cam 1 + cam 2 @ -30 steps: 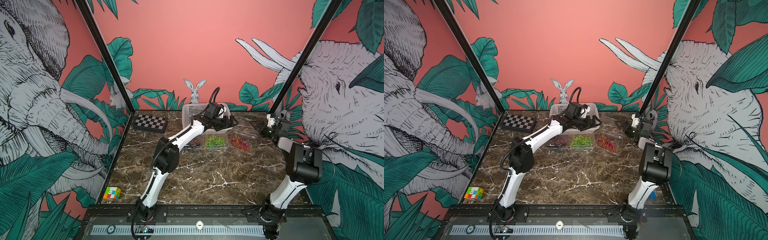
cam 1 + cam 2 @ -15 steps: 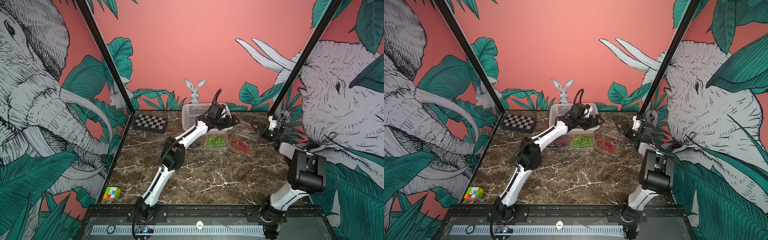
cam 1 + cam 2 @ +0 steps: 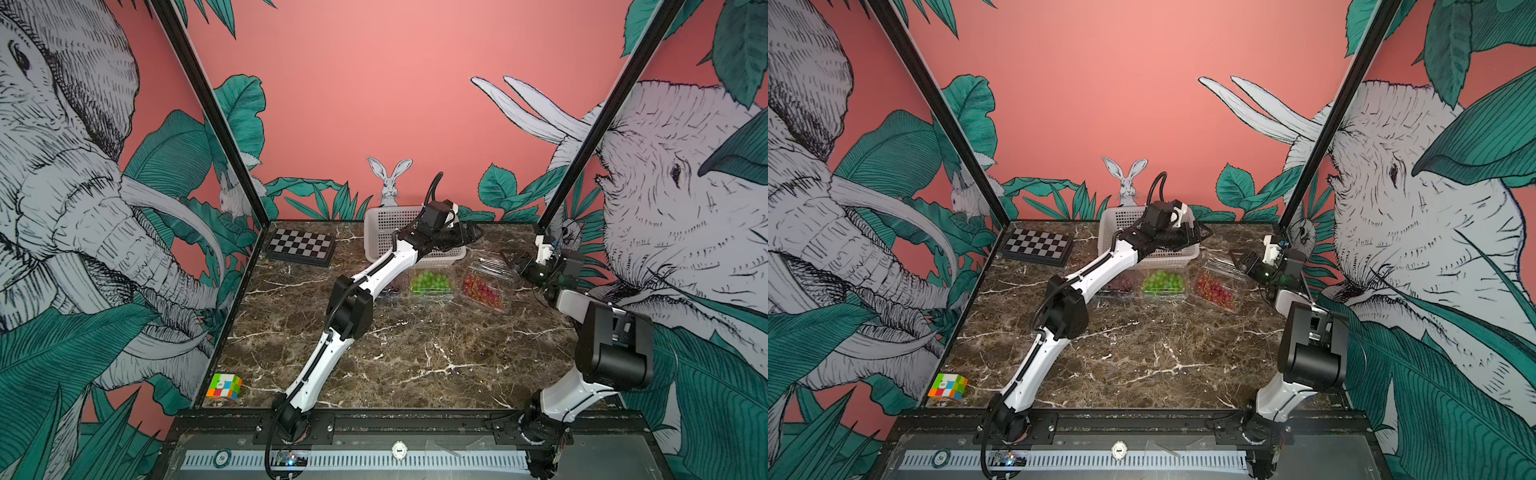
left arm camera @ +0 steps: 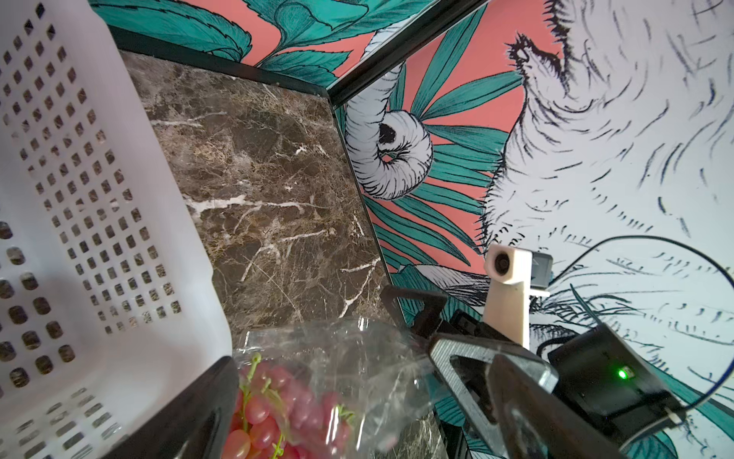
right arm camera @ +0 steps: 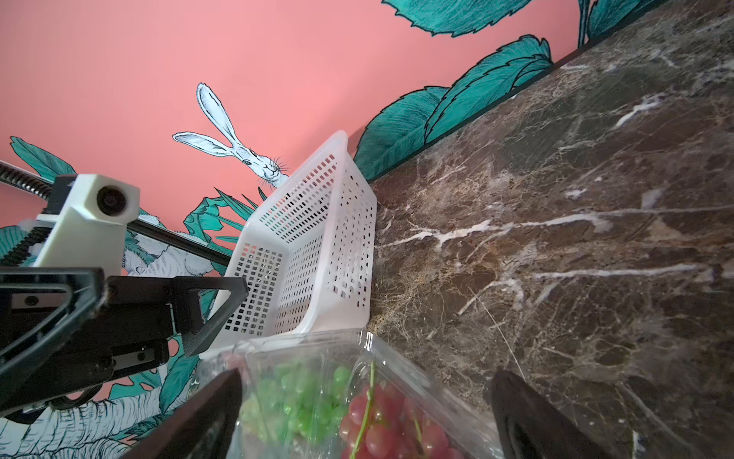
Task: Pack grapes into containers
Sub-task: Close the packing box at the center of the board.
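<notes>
Brown marble table (image 3: 415,353) with three clear containers (image 3: 430,296) of grapes in a row and two robot arms reaching over its far side.

The containers sit just in front of a white perforated basket (image 3: 382,224). They hold dark purple grapes (image 3: 1121,284) on the left, green grapes (image 3: 430,281) in the middle and red grapes (image 3: 482,291) on the right, whose clear lid (image 3: 492,266) stands raised. The left gripper (image 3: 473,232) hangs above the basket's right end, its fingers spread apart and holding nothing. The right gripper (image 3: 509,259) is just beside the raised lid, also spread wide and empty; whether it touches the lid cannot be told. A chessboard (image 3: 301,246) lies at the far left, and a colourful puzzle cube (image 3: 224,386) sits at the near left corner.
</notes>
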`<action>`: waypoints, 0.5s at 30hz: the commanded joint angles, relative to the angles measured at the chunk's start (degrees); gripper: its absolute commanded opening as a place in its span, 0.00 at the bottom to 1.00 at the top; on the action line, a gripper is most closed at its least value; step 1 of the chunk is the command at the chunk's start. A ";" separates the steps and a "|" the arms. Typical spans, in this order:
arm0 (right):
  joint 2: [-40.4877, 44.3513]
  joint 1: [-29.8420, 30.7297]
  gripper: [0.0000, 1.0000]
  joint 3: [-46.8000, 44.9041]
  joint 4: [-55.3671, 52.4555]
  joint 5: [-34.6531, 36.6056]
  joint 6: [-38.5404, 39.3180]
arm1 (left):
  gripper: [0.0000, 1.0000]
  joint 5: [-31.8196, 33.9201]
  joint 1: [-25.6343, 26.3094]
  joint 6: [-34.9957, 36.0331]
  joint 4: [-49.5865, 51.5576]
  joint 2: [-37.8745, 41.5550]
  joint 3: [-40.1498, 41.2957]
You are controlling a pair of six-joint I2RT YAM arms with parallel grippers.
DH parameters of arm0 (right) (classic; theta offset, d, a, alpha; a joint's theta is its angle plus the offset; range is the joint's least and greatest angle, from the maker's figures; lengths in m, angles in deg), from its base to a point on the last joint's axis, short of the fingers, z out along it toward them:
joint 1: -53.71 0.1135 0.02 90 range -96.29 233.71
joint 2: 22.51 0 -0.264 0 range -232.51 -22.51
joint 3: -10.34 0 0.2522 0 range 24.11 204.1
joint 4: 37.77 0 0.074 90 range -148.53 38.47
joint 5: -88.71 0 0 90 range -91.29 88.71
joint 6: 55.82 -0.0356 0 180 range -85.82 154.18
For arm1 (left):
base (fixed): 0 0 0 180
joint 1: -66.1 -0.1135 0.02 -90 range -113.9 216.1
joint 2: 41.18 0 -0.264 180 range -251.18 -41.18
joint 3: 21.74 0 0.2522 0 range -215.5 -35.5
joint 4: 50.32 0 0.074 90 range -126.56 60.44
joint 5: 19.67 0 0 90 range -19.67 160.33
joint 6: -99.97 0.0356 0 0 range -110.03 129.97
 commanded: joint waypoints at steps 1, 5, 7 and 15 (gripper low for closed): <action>3.57 0.45 0.94 -1.34 0.63 1.37 -0.09 | 0.99 -0.44 0.41 -1.30 -2.10 0.41 -1.60; 5.23 0.76 0.89 -3.76 0.00 2.97 -0.96 | 1.00 -1.52 1.60 -2.08 -2.52 0.67 -0.96; 6.35 0.80 0.87 -4.61 -2.84 5.25 -0.20 | 0.99 -2.18 2.42 -2.69 -2.92 1.15 0.34; 8.61 1.14 0.83 -8.49 -9.02 11.70 0.63 | 0.99 -3.74 5.44 -3.02 -4.29 4.25 7.01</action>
